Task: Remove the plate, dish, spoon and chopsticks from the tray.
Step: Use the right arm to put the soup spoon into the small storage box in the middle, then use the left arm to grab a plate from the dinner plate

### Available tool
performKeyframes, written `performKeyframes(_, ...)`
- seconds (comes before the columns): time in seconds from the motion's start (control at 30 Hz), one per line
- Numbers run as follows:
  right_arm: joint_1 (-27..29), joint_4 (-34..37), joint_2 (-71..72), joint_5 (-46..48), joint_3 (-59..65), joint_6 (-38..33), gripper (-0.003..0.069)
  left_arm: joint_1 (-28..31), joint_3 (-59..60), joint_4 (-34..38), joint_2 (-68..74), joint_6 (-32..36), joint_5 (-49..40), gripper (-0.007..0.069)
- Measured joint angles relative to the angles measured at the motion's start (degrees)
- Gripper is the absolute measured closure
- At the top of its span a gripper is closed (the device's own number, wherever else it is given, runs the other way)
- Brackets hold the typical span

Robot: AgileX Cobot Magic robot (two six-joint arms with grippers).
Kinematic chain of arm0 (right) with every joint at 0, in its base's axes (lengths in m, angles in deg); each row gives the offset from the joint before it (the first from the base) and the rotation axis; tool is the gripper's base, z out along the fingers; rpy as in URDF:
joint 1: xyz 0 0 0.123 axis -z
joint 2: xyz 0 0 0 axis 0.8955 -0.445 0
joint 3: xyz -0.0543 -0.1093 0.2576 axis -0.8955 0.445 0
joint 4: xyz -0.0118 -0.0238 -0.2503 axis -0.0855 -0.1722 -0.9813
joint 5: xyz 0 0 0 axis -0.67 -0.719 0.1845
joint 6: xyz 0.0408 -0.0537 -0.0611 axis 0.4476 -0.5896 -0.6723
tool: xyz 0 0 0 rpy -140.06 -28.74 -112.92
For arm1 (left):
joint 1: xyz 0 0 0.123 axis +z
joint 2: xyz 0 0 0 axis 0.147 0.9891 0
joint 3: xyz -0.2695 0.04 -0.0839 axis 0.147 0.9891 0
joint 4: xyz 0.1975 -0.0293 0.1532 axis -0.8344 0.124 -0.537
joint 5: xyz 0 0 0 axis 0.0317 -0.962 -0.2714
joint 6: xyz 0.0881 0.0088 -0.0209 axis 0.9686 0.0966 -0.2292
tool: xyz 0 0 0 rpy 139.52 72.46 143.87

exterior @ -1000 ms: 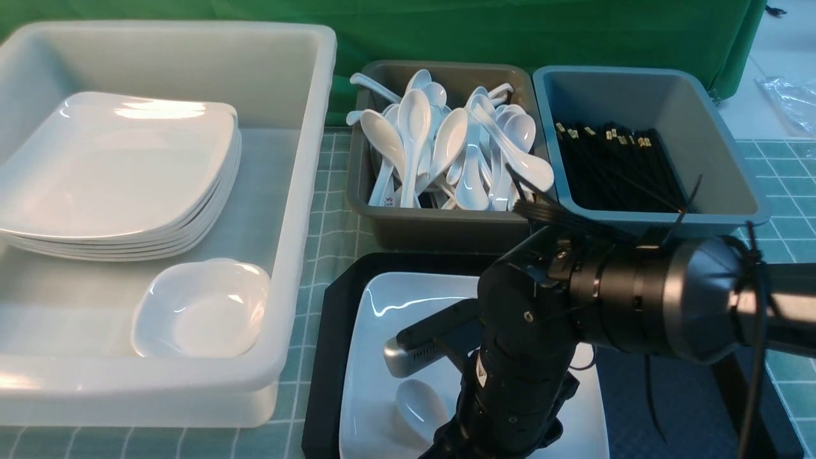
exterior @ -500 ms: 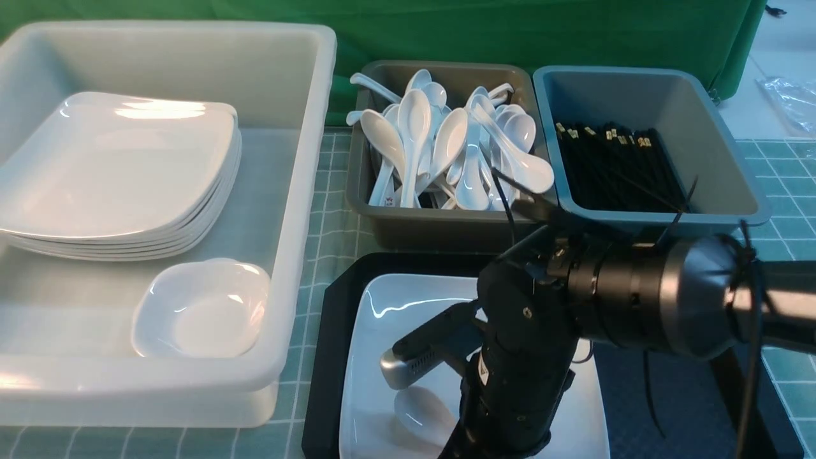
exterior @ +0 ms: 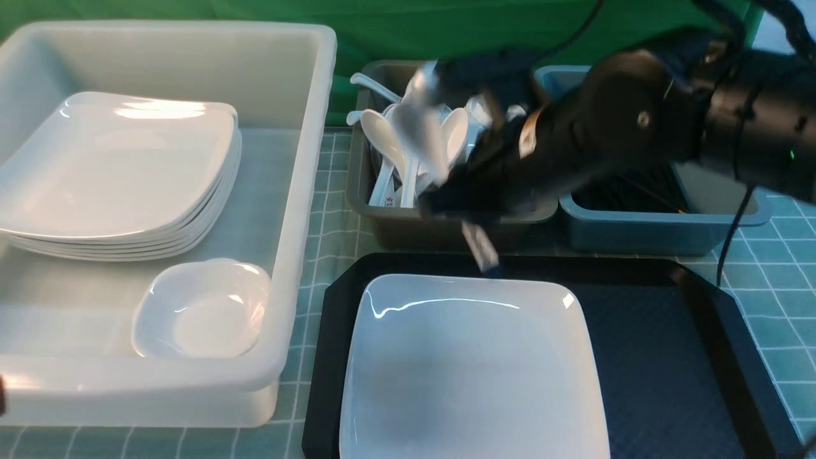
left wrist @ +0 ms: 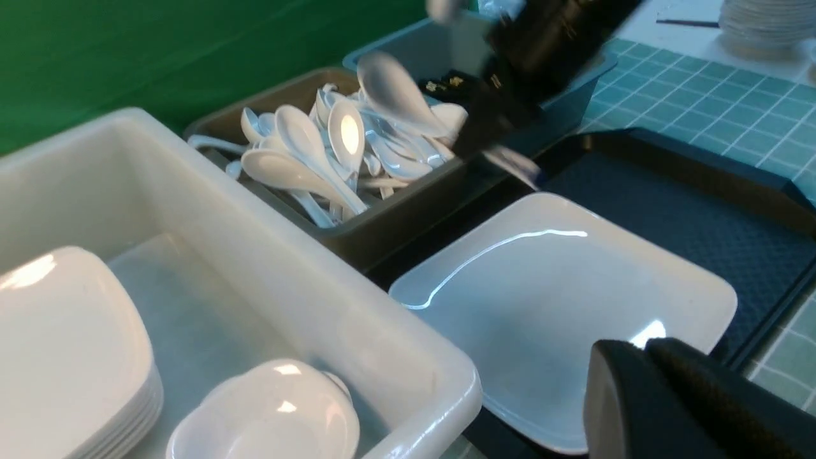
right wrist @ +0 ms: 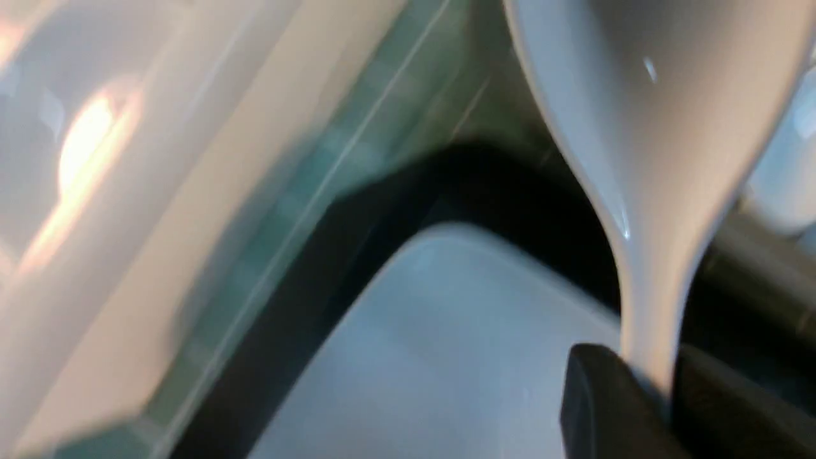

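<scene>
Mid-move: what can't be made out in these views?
Right gripper: motion-blurred in the front view; only the right wrist view shows it pinching the spoon.
Left gripper: cut off by left wrist view's edge, jaws unreadable.
Blue bin: contents mostly hidden by right arm, front view.
Plate: near edge cut off, front view.

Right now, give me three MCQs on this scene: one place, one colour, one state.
1. The plate lies: A on the tray; B beside it; C under it.
2. The bin holding chopsticks is: A red; B blue-grey; C yellow.
3. The right gripper is: A open, empty; B shut on the spoon; C shut on the plate.
Key: 1 A, it rests on the tray's black floor. 2 B, front view shows it. 3 B, fingers pinch the handle in the right wrist view.
</scene>
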Motion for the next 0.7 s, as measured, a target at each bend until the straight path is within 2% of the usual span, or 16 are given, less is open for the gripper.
performKeyframes(0.07,3.47,0.00,-3.15,-4.77,-3.07,1.84,0.0540,0.00,2.59,0.00,0.04,0.00,1.30,0.0612)
performKeyframes(0.3,8.36,0.05,-11.28,-9.72,-11.09,4.64,0.0530,0.00,6.70,0.13,0.11,0.00,4.85,0.0612)
performKeyframes(0.4,9.27,0.05,-13.25,-10.45,-12.36,5.41,0.0431,0.00,8.14,0.76,0.11,0.00,7.22,0.0612)
performKeyframes(0.43,9.27,0.05,-13.57,-10.45,-12.37,5.46,0.0330,0.00,9.08,1.33,0.20,0.00,8.86,0.0612)
performKeyframes(0.47,9.27,0.05,-13.64,-10.45,-12.37,5.46,0.0316,0.00,9.19,1.42,0.19,0.00,8.99,0.0612)
performKeyframes(0.5,9.21,0.05,-13.63,-10.27,-12.41,5.14,0.0208,0.00,9.75,2.21,0.97,0.00,9.72,0.0612)
performKeyframes(0.53,9.21,0.05,-13.39,-9.92,-12.41,4.96,0.0181,0.00,9.80,2.48,1.46,0.00,9.84,0.0612)
performKeyframes(0.63,9.21,0.05,-11.33,-7.20,-12.41,3.24,0.0160,0.00,10.00,2.90,4.36,0.17,9.95,0.0612)
performKeyframes(0.7,9.21,0.05,-8.12,-2.64,-12.43,0.86,0.0208,0.00,10.00,2.94,7.11,1.60,9.77,0.0612)
